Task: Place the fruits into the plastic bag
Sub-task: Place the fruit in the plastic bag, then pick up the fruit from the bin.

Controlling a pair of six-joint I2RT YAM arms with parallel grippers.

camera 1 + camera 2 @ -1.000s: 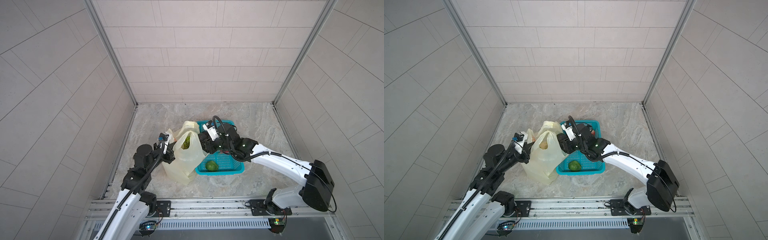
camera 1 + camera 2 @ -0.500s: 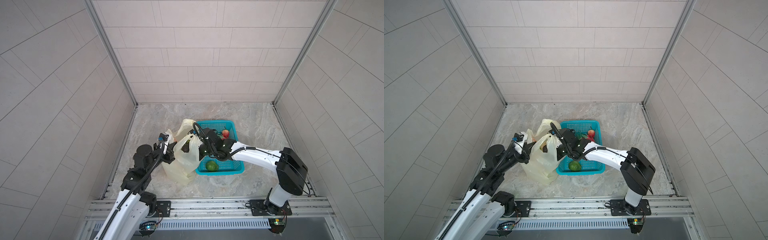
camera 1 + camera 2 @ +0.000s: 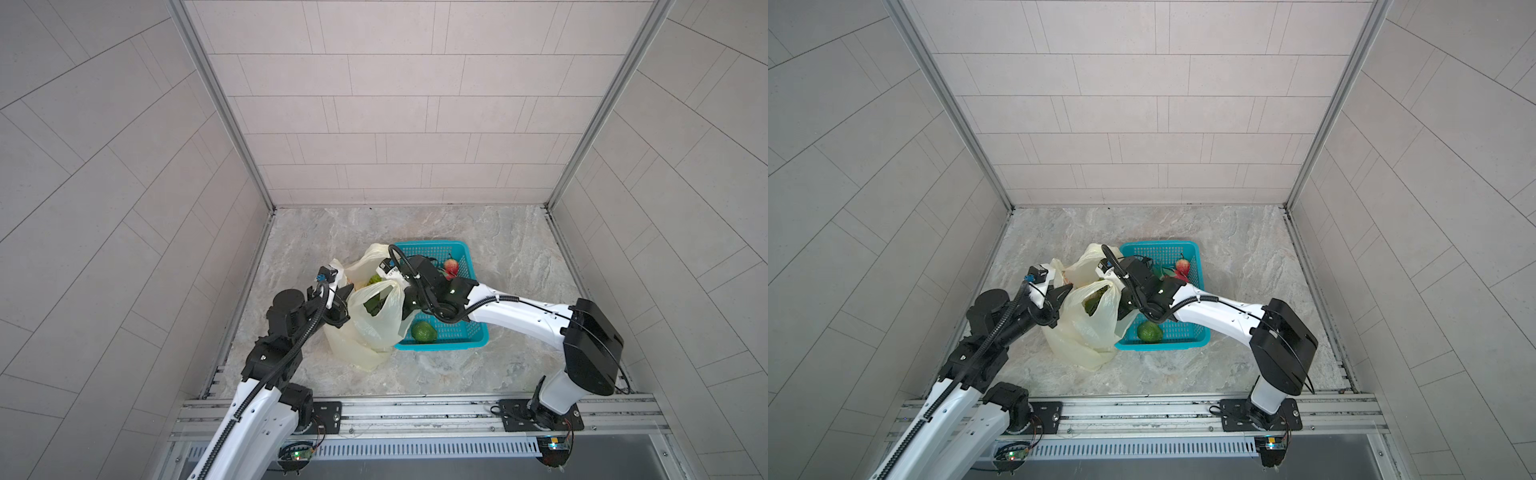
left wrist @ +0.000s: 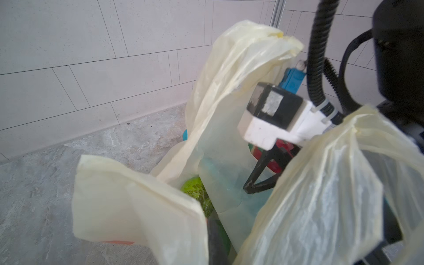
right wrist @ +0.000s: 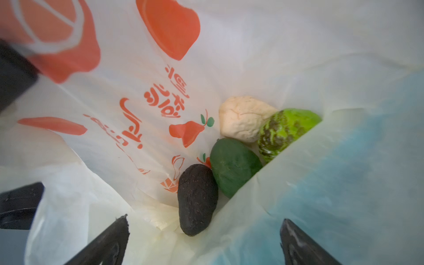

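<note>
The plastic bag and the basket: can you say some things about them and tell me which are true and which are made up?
1. A blackish oval fruit lies inside the plastic bag. True.
2. The teal basket is empty. False: a green fruit and a red-pink dragon fruit lie in it.
3. The right claw is open inside the bag. True.
4. The left claw is open, far from the bag. False: it is shut on the bag's edge.

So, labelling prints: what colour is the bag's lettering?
Orange-red; the lettering shows best in the right wrist view.
</note>
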